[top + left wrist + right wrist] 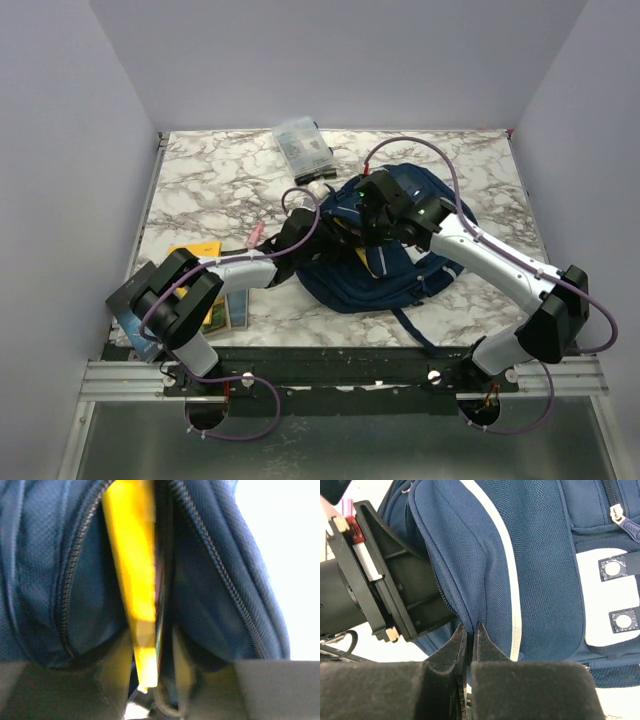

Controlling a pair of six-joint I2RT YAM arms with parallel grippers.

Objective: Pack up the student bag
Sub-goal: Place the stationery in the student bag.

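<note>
The student bag [405, 275], a navy backpack, lies in the middle of the marble table [200, 180]. My left gripper [152, 655] reaches into its unzipped mouth [75, 580] with a thin yellow book [132, 570] standing between the fingers. The left finger lies against the book, and a narrow dark gap shows on the right side. My right gripper [470, 630] is shut on a fold of the bag's fabric [540, 570] by the zipper edge and holds the opening up. The left arm's black wrist [385, 595] is just beside it.
A clear plastic pouch [302, 145] lies at the back of the table. Flat books [200, 252] and a dark card [135, 312] rest at the front left beside the left arm. A dark strap [410, 330] trails toward the front edge. Walls close in both sides.
</note>
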